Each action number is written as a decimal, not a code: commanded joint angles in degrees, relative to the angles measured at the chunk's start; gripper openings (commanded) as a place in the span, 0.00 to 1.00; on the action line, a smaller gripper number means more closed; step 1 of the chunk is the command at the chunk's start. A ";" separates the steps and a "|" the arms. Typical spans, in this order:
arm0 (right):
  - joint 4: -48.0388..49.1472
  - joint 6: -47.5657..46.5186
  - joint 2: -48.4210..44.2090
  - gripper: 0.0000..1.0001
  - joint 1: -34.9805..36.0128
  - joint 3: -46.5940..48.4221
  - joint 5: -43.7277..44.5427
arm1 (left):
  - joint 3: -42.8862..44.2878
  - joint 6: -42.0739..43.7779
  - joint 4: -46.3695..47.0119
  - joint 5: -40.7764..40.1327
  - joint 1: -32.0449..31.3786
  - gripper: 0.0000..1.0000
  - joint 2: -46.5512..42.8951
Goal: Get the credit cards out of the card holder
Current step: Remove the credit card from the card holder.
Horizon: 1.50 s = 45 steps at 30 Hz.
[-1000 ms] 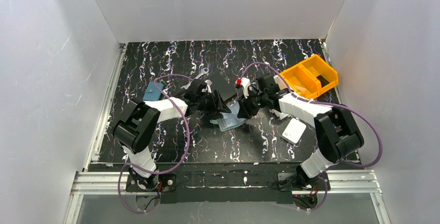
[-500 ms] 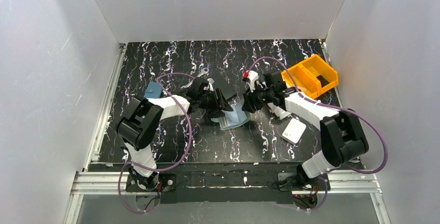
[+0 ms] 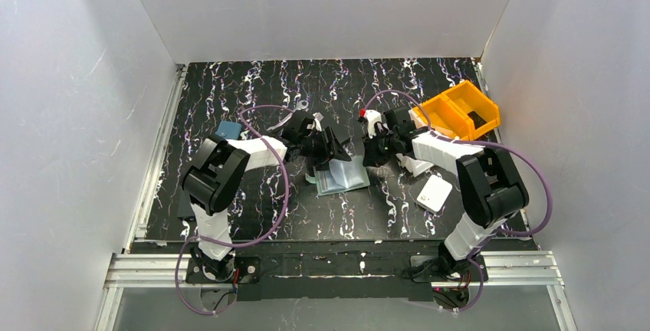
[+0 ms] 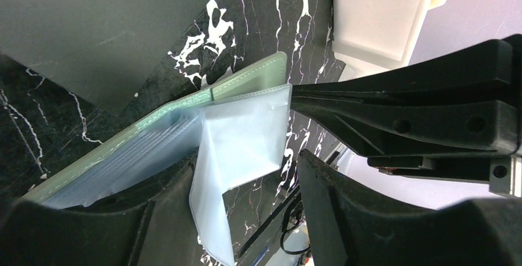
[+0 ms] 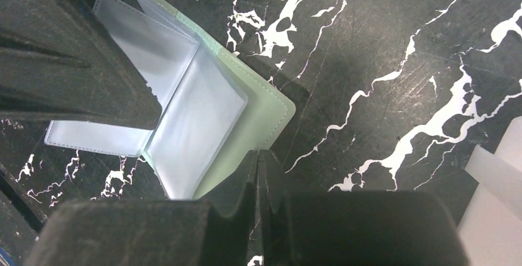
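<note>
Against half a second ago: left arm's elbow drawn nearer the card holder (image 3: 343, 178), that holder turned squarer to the near edge of the table (image 3: 230, 86) and spread flatter, right arm's elbow likewise pulled in toward it. Far left of the card holder, one small blue pouch (image 3: 228, 129), closed, contents unseen. Just behind the card holder's left part, the left gripper (image 3: 331, 147), jaws parted wide, with a loose clear sleeve hanging between them in the left wrist view; gripped or merely brushing, impossible to tell. Card holder itself open in the middle of the table, mint cover down, several clear sleeves fanned up, too overlapped to count. Credit cards inside them: impossible to tell. Behind it, one dark square plate (image 4: 92, 26). At the card holder's right edge, the right gripper (image 5: 257, 198), jaws closed to a thin slit, seemingly pinching a corner of the mint cover. Right of the card holder, one white box (image 3: 434, 192), flat on the table. Farther right and behind, one yellow bin (image 3: 433, 109) of two compartments, with one dark item (image 3: 477, 119) in the right-hand compartment. Two arms, one card holder.
</note>
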 commanded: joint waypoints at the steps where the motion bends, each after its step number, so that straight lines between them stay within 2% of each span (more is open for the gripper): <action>1: -0.18 1.74 1.50 0.11 0.09 2.58 -0.51 | 1.72 -0.08 0.62 1.38 -0.32 0.54 -0.28; 10: -0.51 3.05 3.75 0.17 -1.26 3.17 -3.71 | 2.10 -0.06 0.88 2.23 -1.43 0.54 0.25; 18: -0.03 2.99 0.50 0.30 -5.11 2.70 -7.03 | 2.98 -1.60 1.58 2.25 -4.71 0.54 -0.53; 25: -3.63 -2.96 -5.75 0.39 -7.50 4.21 -6.61 | 2.42 -2.17 1.68 0.38 -5.47 0.55 1.83; 27: -2.95 -4.76 -8.66 0.41 -7.60 3.09 -9.99 | 1.82 -1.83 1.75 -1.26 -5.57 0.55 1.98; 29: -0.63 -5.33 -11.65 0.41 -7.62 1.19 -17.70 | 1.21 -1.27 1.93 -3.02 -5.65 0.55 1.05; 32: 4.45 -2.66 -14.70 0.39 -7.57 -1.83 -26.36 | 1.05 -1.00 2.11 -3.75 -5.65 0.55 -0.68; 34: 7.63 -0.16 -15.41 0.33 -7.57 -3.34 -28.17 | 0.36 -0.48 2.12 -5.33 -5.68 0.55 -2.87; 41: 11.25 7.26 -9.90 0.12 -7.52 -3.84 -23.30 | -3.38 0.44 2.12 -9.83 -5.65 0.54 -10.66; 45: 13.99 11.92 -7.65 0.10 -7.06 -4.58 -23.29 | -4.31 0.62 2.03 -9.17 -5.67 0.54 -10.70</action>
